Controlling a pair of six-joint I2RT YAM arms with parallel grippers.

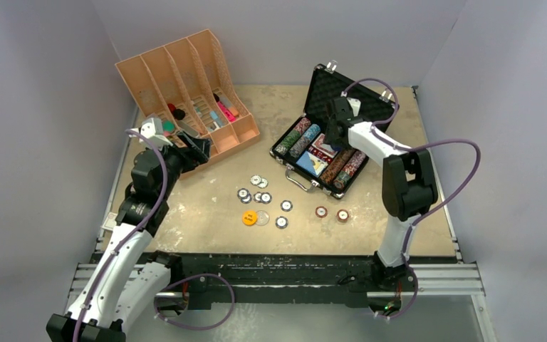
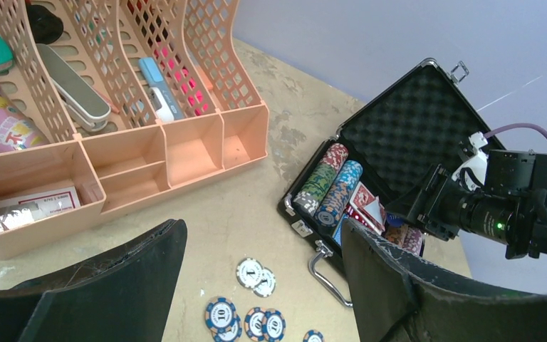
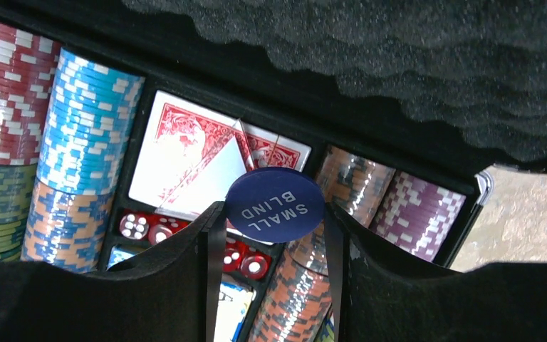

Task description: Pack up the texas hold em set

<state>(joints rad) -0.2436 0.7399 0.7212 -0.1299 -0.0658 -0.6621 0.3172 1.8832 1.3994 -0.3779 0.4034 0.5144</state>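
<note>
The black briefcase [image 1: 325, 87] lies open at the back right, its foam lid [image 3: 370, 64] up. Rows of striped chips [image 3: 78, 142], a red card deck [image 3: 185, 153] and red dice [image 3: 141, 226] fill its tray. My right gripper [image 3: 274, 214] hangs over the tray, half open and opening, with a blue round "SMALL BLIND" button [image 3: 275, 203] edge to edge between its fingertips. Loose chips [image 1: 262, 197] and a yellow button [image 1: 249, 218] lie on the table in front of the case; two red chips [image 1: 331, 213] lie to their right. My left gripper [image 2: 263, 231] is open and empty above the table beside the organiser.
The orange slotted desk organiser [image 1: 236, 132] stands at the back left, holding pens, a stapler and other small items, right beside my left gripper [image 1: 198, 151]. Grey walls close in the table on three sides. The case's silver handle [image 1: 298, 179] points toward the loose chips.
</note>
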